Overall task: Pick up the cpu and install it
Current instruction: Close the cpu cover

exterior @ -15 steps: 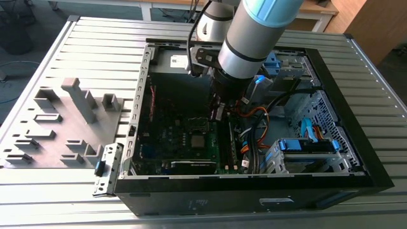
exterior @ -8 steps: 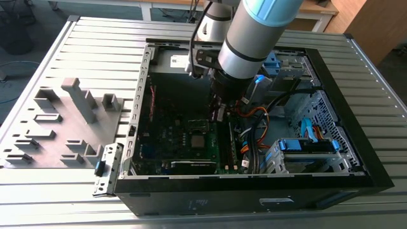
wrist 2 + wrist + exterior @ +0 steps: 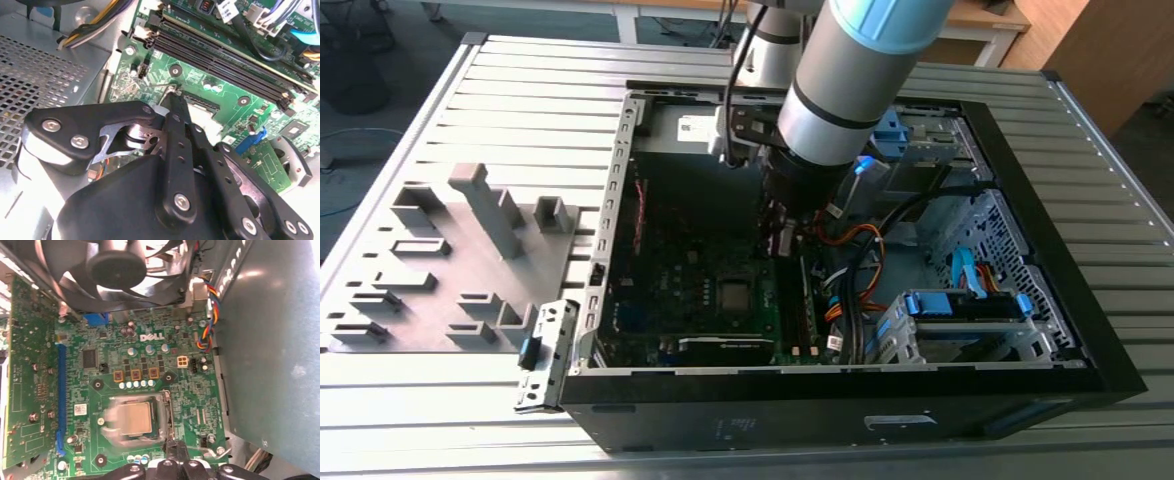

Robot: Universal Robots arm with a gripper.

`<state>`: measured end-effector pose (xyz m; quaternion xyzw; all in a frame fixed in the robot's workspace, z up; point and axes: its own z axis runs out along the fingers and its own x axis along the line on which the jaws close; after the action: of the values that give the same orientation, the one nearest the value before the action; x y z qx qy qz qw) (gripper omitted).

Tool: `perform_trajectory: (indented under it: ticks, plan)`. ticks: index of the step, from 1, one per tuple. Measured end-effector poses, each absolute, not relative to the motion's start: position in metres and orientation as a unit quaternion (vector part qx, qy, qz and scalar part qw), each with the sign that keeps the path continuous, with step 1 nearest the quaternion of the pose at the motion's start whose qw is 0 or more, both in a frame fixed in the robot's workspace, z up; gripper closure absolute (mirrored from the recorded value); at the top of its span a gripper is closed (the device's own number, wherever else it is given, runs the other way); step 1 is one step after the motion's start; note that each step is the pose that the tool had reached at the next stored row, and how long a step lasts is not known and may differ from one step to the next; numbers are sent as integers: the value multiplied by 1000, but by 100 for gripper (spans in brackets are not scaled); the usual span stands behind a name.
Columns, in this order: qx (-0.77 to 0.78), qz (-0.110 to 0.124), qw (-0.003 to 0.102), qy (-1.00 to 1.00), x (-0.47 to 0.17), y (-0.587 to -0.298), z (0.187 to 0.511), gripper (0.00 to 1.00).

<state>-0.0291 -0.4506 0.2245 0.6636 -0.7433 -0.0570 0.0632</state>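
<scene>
Jaws closed just beside socketed cpu (image 3: 135,418); fan (image 3: 117,265), cables (image 3: 209,335) near.

Ribbed metal table (image 3: 440,420), grey floor (image 3: 347,190) (cables lying), wooden furniture (image 3: 1107,50) behind

Silvery cpu (image 3: 135,418) flat in socket (image 3: 165,412)

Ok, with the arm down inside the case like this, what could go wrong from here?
1. In the first wrist view the gripper hangs right at the edge of the socket, where the cpu appears to lie. A small sideways slip could nudge the chip askew or scrape the motherboard.
2. In the exterior view, orange and black cables lie close beside the arm. They might snag if it shifts.
</scene>
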Motion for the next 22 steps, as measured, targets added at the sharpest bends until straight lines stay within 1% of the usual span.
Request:
perform_trajectory:
  ticks: [7,22]
  plan:
    - [673,-50,70,-735,-29,-451,224,89]
    - [673,-49,69,-735,-31,-451,224,89]
